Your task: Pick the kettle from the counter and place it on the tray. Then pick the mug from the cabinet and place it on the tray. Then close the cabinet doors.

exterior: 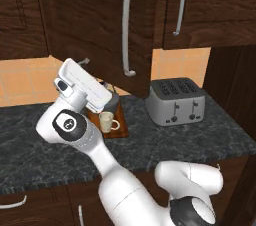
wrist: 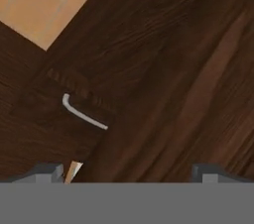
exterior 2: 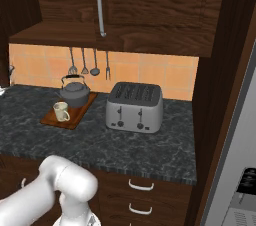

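Dark wood fills the hand's outlook: the hand (wrist: 129, 173) is spread wide and empty, facing the door (exterior: 100, 25) above the tray (exterior 2: 70, 112). Kettle (exterior 2: 75, 92) and mug (exterior 2: 61, 111) sit on the tray, left of the toaster (exterior 2: 134, 106) on the surface (exterior 2: 150, 145). Closing the doors is the step in hand; next, push the door shut.

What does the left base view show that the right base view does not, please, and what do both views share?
Left base view alone: the arm's upper links and hand raised in front of the open cabinet door, hiding most of the kettle.

Right base view alone: the whole kettle, and utensils hanging on the tiled wall.

Both: the mug on the tray, the toaster and the dark counter.
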Controlling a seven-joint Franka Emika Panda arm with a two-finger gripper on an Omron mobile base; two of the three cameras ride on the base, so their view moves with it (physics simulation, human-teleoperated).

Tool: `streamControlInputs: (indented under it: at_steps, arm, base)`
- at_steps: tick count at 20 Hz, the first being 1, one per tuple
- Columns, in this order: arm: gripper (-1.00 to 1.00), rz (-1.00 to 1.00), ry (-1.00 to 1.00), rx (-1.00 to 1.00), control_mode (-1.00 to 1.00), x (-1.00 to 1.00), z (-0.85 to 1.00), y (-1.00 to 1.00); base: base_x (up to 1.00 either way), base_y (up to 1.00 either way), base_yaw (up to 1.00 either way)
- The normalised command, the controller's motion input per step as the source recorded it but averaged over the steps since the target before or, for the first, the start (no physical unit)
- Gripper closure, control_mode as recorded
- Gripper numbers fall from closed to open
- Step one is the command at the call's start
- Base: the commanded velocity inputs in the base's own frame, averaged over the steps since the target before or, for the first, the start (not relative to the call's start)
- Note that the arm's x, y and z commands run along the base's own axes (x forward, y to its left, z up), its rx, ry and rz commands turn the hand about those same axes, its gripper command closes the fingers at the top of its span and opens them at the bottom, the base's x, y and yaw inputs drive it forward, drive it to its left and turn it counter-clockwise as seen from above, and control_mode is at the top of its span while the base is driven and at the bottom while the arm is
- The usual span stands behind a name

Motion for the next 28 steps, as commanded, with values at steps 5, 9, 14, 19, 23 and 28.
streamControlInputs:
  at_steps: [5, 9, 14, 19, 23, 28]
  arm:
    - [-1.0, 0.29, 0.0, 0.19, -1.0, 0.61, 0.19, -0.82]
    - [-1.0, 0.32, 0.0, 0.19, -1.0, 0.74, 0.18, -0.71]
    - [-1.0, 0.34, 0.0, 0.2, -1.0, 0.84, 0.27, -0.6]
    - [-1.0, 0.34, 0.0, 0.2, -1.0, 0.86, 0.27, -0.57]
    - [-1.0, 0.31, 0.04, 0.19, -1.0, 0.8, 0.27, -0.49]
    - [-1.0, 0.24, 0.09, 0.17, -1.0, 0.77, 0.18, -0.37]
  base:
    - [0.0, 0.0, 0.0]
    - [0.0, 0.0, 0.0]
    - [0.0, 0.0, 0.0]
    - [0.0, 0.0, 0.0]
    - [0.0, 0.0, 0.0]
    - [0.0, 0.0, 0.0]
